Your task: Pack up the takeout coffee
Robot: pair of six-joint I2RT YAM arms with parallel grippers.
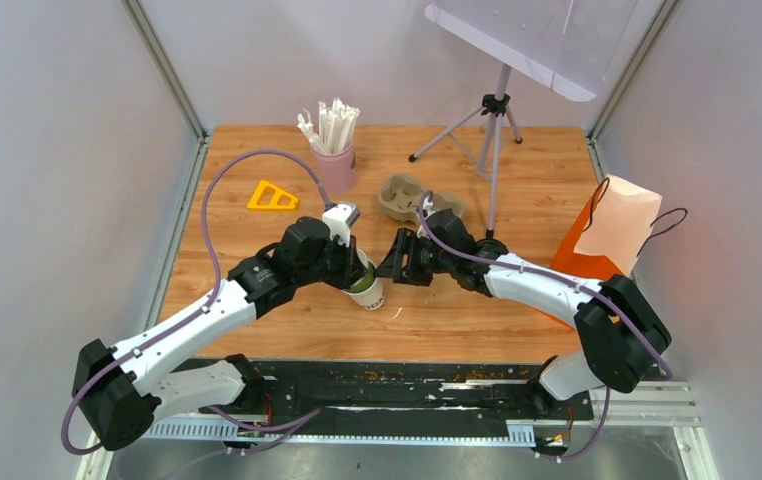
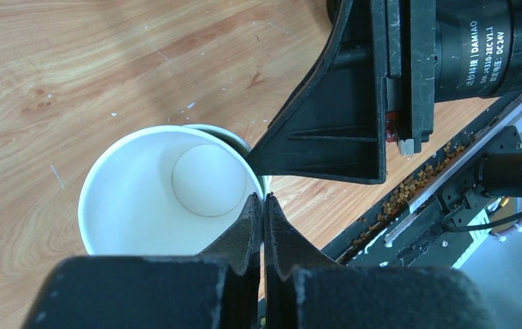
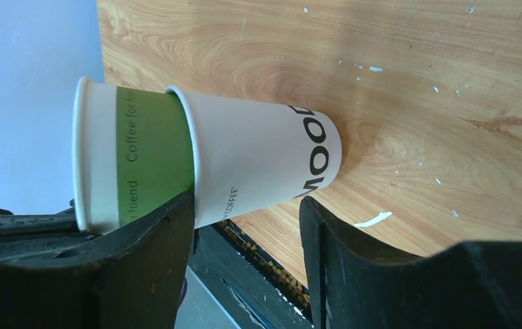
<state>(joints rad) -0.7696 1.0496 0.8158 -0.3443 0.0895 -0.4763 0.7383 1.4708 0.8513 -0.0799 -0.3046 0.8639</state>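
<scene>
1. Two paper cups are nested. The olive-green cup (image 3: pixel 152 154) sits inside the whitish cup (image 3: pixel 258 161) with dark print, and its green band and rim stand clear above the whitish rim. Neither cup shows a lid.
2. The stack is near the middle of the counter (image 1: pixel 457 325), between the two arms. Whether its base rests on the wood or hangs just above it cannot be told.
3. The left tool (image 2: pixel 263 205) is pressed together on the rim of the olive-green cup, with one finger inside the mouth and one outside.
4. The right tool (image 3: pixel 246 200) is spread and turned on its side next to the stack. One fingertip is by the whitish cup's rim and the other is by its base. Whether either one touches the paper cannot be told.
5. Toward the back of the counter stands a pink cup (image 1: pixel 337 168) full of white sticks. A yellow triangle (image 1: pixel 271 196) lies to its left and a cardboard cup carrier (image 1: pixel 407 195) to its right.
6. A tripod (image 1: pixel 494 110) stands at the back right, and an orange-and-white paper bag (image 1: pixel 612 235) stands at the right edge.
</scene>
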